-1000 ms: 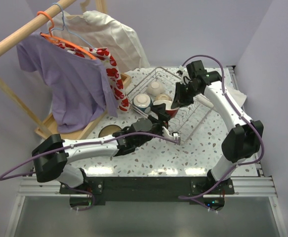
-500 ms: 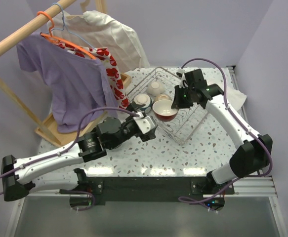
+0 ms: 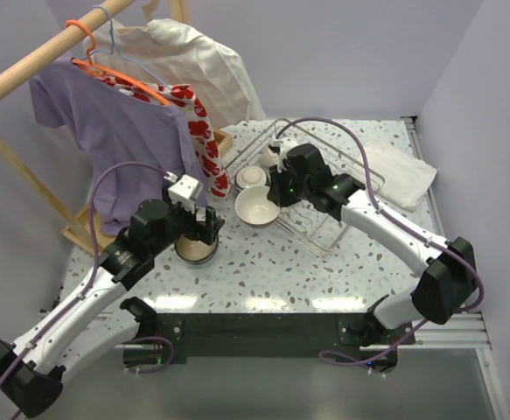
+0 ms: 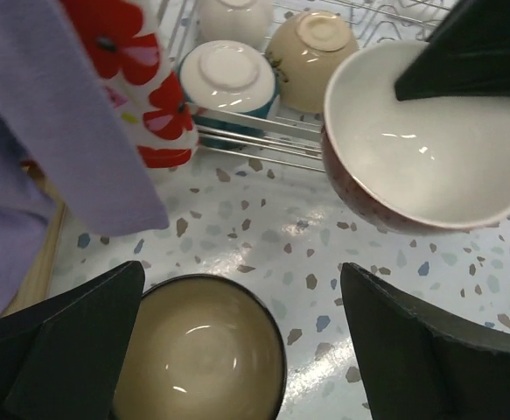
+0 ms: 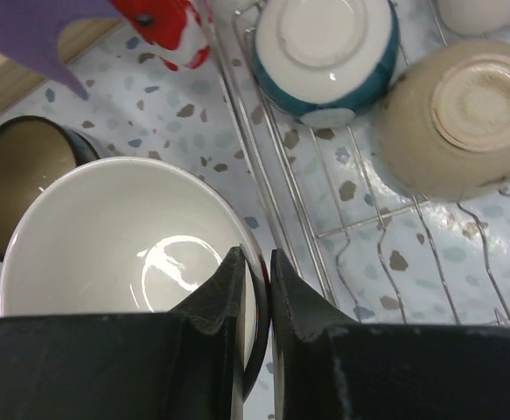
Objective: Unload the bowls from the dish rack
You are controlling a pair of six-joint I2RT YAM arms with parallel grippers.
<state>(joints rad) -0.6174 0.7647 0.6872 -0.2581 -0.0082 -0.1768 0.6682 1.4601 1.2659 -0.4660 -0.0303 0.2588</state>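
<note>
My right gripper (image 5: 255, 262) is shut on the rim of a dark red bowl (image 5: 123, 236) with a white inside. It holds that bowl (image 3: 257, 206) upright just left of the dish rack (image 3: 329, 219), over the table. A teal-banded bowl (image 5: 324, 44), a beige bowl (image 5: 456, 114) and a white bowl (image 3: 275, 155) lie upside down in the rack. A dark bowl (image 4: 198, 350) with a tan inside stands upright on the table. My left gripper (image 4: 241, 276) hangs wide open above it, touching nothing.
A wooden clothes rail (image 3: 36, 61) with a purple shirt (image 3: 119, 149), a red-flowered garment (image 3: 198, 131) and a white cloth hangs over the table's left. Its wooden base (image 3: 97, 229) lies beside the dark bowl. A white towel (image 3: 403, 171) lies right of the rack.
The right gripper has carried the dark red bowl out of the rack, leftwards and nearer. The left arm has swung back from the rack's front to above the dark bowl.
</note>
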